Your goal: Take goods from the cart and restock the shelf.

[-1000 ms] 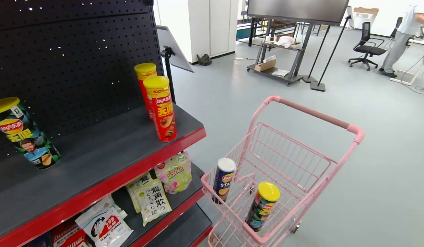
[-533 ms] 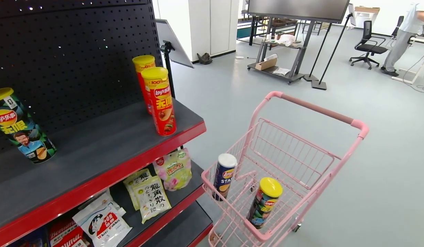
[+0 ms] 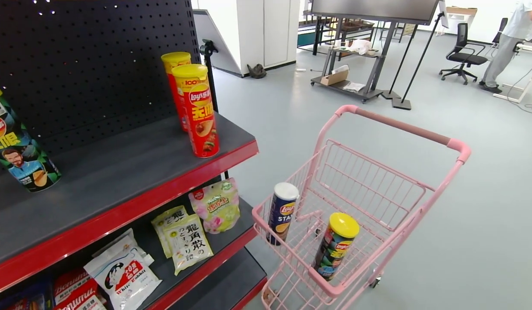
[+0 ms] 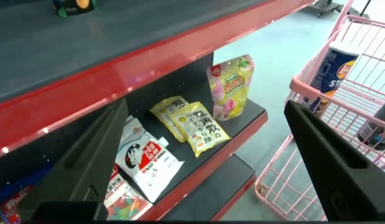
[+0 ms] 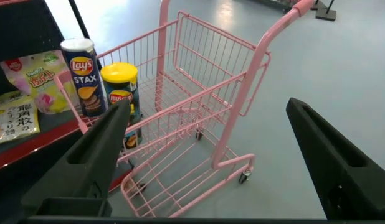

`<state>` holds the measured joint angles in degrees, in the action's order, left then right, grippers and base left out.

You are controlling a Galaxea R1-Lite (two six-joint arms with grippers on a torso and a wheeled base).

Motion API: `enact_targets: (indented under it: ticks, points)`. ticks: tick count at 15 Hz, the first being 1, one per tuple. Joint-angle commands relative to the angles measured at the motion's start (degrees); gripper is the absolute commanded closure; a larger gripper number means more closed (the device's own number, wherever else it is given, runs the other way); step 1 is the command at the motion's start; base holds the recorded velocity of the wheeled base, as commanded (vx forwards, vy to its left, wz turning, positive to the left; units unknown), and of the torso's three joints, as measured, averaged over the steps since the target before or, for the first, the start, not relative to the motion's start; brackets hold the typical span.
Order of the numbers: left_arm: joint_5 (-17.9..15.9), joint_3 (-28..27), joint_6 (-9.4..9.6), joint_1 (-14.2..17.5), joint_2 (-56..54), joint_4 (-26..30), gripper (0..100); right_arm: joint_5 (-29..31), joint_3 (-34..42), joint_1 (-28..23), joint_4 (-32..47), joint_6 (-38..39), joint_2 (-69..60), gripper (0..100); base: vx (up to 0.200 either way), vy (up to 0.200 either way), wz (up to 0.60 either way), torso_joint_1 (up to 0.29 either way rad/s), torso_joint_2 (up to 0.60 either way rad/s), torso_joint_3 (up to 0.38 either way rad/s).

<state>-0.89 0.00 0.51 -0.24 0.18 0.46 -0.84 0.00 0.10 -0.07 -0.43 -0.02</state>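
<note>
A pink wire cart [image 3: 395, 125] stands to the right of the shelf. Two upright cans are inside it: a blue can with a white lid [image 3: 282, 213] at the shelf-side corner and a dark can with a yellow lid [image 3: 336, 245] beside it. The top shelf board [image 3: 119, 168] carries two red cans [image 3: 197, 112] near its right end and a green can [image 3: 18, 150] at the left. My left gripper [image 4: 208, 168] is open in front of the lower shelf, with the blue can [image 4: 334, 65] beyond it. My right gripper [image 5: 211, 162] is open facing the cart [image 5: 255, 68], nothing between its fingers.
Snack bags [image 3: 186, 241] lean on the lower shelf, a pink-green bag [image 3: 216, 206] nearest the cart. A black pegboard [image 3: 89, 64] backs the shelf. A wheeled stand [image 3: 356, 82] and an office chair [image 3: 462, 60] are far off across open grey floor.
The head camera has moved, so the shelf has slid left and up in the picture and the cart sits slightly right. Cans and cart keep their places.
</note>
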Motion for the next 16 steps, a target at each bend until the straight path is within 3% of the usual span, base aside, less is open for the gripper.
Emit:
enact_targets:
  ticks: [1,7,12,13,14,15,16]
  points:
    - [0.01,0.0,0.02,-0.02,-0.01,0.06,0,-0.04,0.0,-0.01,-0.01,-0.01,0.02,0,0.0,0.0,0.0,-0.154,0.39,0.232]
    - [0.01,0.0,0.1,-0.02,-0.01,-0.02,0,-0.04,0.0,-0.01,-0.01,-0.01,0.02,0,0.0,0.0,0.0,-0.179,0.5,0.312]
    - [0.01,0.0,0.1,-0.02,-0.01,0.06,0,-0.39,-0.97,-0.19,-0.1,-0.72,0.38,0,0.0,0.0,0.0,-0.04,0.12,0.08]
    - [-0.08,0.0,0.1,-0.02,-0.01,0.06,0,-1.0,-7.21,0.43,-0.01,-0.54,4.86,0,0.0,0.0,0.0,0.0,0.0,0.0]
    - [-0.08,0.0,0.19,-0.02,-0.01,-0.02,0,-1.18,-26.89,0.52,-0.01,8.07,27.18,0,0.0,0.0,0.0,0.0,0.0,0.0]
    - [-0.08,0.0,0.19,-0.02,-0.01,0.06,0,-2.85,-33.93,1.57,0.6,10.71,35.09,0,0.0,0.0,0.0,0.0,0.0,0.0]
    - [-0.08,0.0,0.19,-0.02,-0.01,-0.02,0,-5.75,-33.75,3.59,-0.54,7.28,40.54,0,0.0,0.0,0.0,0.0,0.0,0.0]
